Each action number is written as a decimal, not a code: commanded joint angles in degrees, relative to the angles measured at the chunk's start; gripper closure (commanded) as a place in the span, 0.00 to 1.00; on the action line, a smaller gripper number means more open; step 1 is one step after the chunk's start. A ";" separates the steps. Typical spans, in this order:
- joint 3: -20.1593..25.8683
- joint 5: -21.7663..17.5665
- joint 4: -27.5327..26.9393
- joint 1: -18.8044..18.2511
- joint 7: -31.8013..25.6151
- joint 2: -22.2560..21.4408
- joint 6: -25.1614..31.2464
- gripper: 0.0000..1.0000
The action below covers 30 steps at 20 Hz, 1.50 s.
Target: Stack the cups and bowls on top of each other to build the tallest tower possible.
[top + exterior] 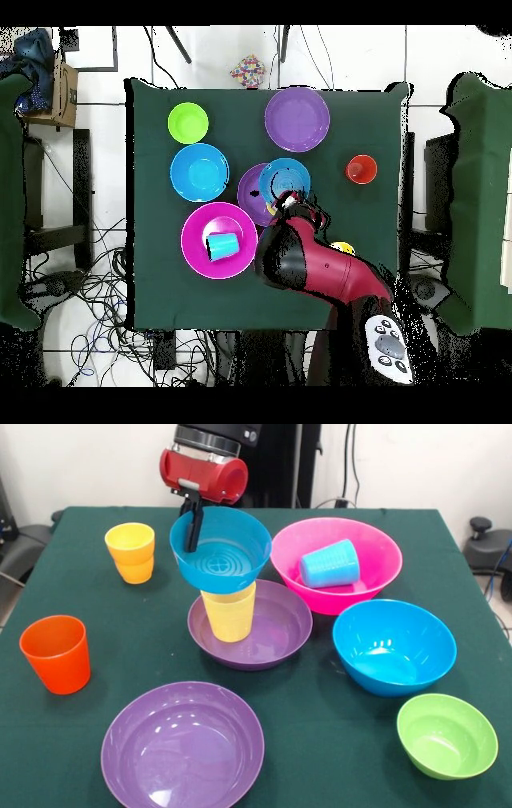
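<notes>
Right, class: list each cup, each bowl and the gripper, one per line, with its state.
small blue bowl: held above the pale yellow cup, gripper at its rim
pale yellow cup: upright in a purple bowl
light blue cup: on its side in the pink bowl
amber cups: nested
orange cup: upright
gripper: holding the small blue bowl

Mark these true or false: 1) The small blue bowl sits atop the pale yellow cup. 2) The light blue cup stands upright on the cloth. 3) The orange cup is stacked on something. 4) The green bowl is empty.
1) False: the small blue bowl is held above the pale yellow cup, itself in a purple bowl, with the gripper at the bowl's rim.
2) False: the light blue cup lies tipped inside the pink bowl.
3) False: the orange cup stands alone on the cloth.
4) True: the green bowl is empty.
</notes>
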 commanded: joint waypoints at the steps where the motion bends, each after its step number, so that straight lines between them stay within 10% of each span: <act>1: 5.44 -2.94 -0.44 -0.79 4.21 0.18 1.54 1.00; 29: 4.15 -2.70 -0.61 0.46 4.09 0.26 1.26 1.00; 30: 3.98 -2.65 -0.55 0.64 4.21 0.28 1.01 0.00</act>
